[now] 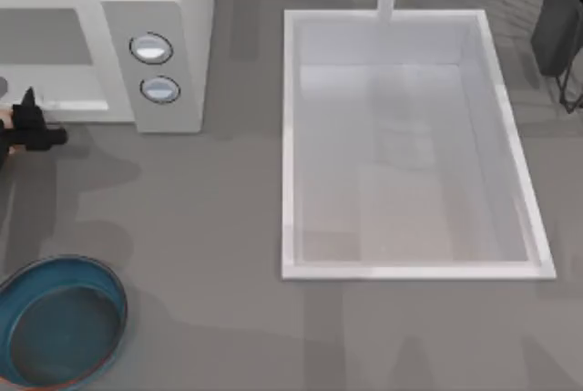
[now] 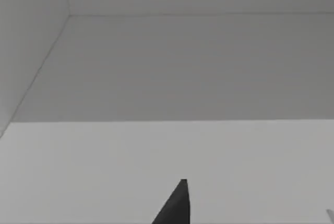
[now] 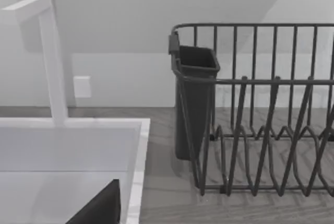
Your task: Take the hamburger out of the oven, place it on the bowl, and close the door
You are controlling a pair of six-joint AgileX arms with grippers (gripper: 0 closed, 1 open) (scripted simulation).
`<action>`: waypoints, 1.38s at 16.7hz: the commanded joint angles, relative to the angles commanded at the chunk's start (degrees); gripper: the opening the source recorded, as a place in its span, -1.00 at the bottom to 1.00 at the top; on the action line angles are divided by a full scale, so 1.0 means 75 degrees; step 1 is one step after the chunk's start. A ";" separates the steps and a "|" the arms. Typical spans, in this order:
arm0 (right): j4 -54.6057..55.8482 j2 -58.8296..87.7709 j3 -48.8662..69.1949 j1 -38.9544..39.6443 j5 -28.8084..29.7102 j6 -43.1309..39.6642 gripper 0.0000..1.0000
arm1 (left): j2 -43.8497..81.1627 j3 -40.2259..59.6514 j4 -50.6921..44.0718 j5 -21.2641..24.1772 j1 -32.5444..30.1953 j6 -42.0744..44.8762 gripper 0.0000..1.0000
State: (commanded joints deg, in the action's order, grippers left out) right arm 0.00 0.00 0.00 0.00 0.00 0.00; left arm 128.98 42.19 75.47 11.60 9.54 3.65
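The white oven (image 1: 173, 8) stands at the back left, two round knobs on its front panel and its grey cavity (image 1: 46, 40) showing. My left gripper (image 1: 36, 131) hangs at the table's left edge, just in front of the cavity's lower lip. In the left wrist view one black fingertip (image 2: 177, 205) points into the bare grey cavity (image 2: 182, 67), the jaws open and holding nothing. A small tan patch (image 1: 4, 118) touches the gripper at the picture's edge; whether it is the hamburger I cannot tell. The teal bowl (image 1: 114, 295) lies at the front left with nothing in it. The door is out of view.
A large white sink (image 1: 290, 136) fills the table's middle and right, with a white faucet (image 3: 52, 62) behind it. A dark wire dish rack (image 3: 261, 130) with a cup holder (image 3: 193, 104) stands at the back right. One finger (image 3: 99, 208) of my parked right gripper shows in front of the sink's edge in the right wrist view.
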 joint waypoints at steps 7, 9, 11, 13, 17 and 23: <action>0.0000 0.0000 0.0000 0.0000 0.0000 0.0000 1.00 | -0.2240 0.0020 -0.2286 -0.0028 0.0005 0.0012 -1.00; 0.0000 0.0000 0.0000 0.0000 0.0000 0.0000 1.00 | -0.2696 0.0036 -0.2745 -0.0032 0.0008 0.0015 -1.00; 0.0000 0.0000 0.0000 0.0000 0.0000 0.0000 1.00 | -0.2838 0.0042 -0.2888 -0.0033 0.0010 0.0016 -1.00; 0.0000 0.0000 0.0000 0.0000 0.0000 0.0000 1.00 | -0.2838 0.0042 -0.2888 -0.0033 0.0010 0.0016 -1.00; 0.0000 0.0000 0.0000 0.0000 0.0000 0.0000 1.00 | -0.2832 0.0139 -0.3083 -0.0113 -0.0077 -0.0191 -1.00; 0.0000 0.0000 0.0000 0.0000 0.0000 0.0000 1.00 | -0.2948 0.1232 -0.5534 -0.0934 -0.0940 -0.2776 -1.00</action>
State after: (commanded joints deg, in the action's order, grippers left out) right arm 0.00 0.00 0.00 0.00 0.00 0.00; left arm 106.88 51.43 33.97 4.60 2.49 -17.18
